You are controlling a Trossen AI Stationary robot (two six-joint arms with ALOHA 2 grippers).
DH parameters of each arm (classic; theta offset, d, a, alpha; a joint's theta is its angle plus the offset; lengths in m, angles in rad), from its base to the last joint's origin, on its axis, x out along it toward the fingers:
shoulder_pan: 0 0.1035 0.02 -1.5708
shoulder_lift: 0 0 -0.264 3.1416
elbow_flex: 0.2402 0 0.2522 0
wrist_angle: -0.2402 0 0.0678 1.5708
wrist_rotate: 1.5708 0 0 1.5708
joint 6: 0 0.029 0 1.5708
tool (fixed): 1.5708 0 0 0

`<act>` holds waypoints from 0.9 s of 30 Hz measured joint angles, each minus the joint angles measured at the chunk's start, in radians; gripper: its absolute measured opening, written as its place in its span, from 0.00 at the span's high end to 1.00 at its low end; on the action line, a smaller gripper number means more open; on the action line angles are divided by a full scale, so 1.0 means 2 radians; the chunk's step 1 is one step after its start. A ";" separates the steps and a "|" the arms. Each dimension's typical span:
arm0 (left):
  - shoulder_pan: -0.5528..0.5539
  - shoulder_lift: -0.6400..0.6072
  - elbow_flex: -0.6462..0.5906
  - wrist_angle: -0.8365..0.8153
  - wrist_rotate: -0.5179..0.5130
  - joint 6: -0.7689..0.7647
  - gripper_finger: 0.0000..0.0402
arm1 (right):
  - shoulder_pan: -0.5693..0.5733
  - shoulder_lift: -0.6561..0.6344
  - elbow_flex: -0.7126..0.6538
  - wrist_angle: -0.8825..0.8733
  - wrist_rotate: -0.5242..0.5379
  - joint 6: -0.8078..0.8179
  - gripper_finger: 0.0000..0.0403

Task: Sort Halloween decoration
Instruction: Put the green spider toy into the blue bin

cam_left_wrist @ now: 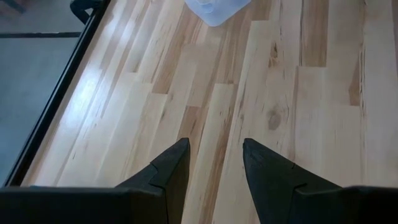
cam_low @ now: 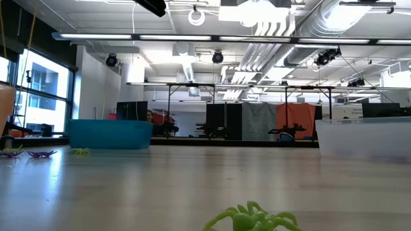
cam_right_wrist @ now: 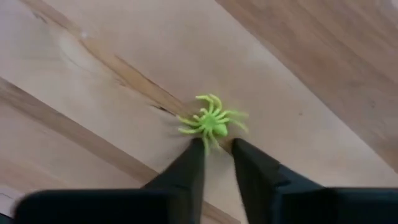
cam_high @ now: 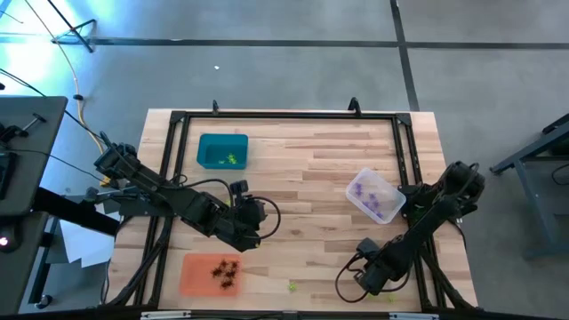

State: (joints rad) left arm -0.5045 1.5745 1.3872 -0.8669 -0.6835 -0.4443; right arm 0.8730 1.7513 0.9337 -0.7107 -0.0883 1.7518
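Note:
A yellow-green spider lies on the bare wood right at the tips of my right gripper, which points down near the table's front right. Its fingers stand a narrow gap apart, with the spider's rear legs between the tips. Another yellow-green spider lies near the front edge. My left gripper hangs open over bare wood at left centre. The teal tray holds yellow-green pieces, the clear tray purple ones, and the orange tray black ones. My right gripper comes from above, pointing down, with its fingertips on either side of the spider's rear legs. The spider's body lies on the table just beyond the tips. Whether the fingers touch the legs, I cannot tell.
A black frame runs around the tabletop. In the low view two purple spiders and a yellow-green one lie on the wood at the left. Open wood spreads across the table's middle.

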 joint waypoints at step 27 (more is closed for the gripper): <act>0.000 0.000 0.000 0.029 -0.010 -0.005 0.66 | -0.018 -0.007 0.156 -0.176 0.243 -0.071 1.00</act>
State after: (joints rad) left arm -0.5045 1.5752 1.3871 -0.8081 -0.7041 -0.4550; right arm 0.8374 1.7363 1.2449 -1.0618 0.3967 1.6107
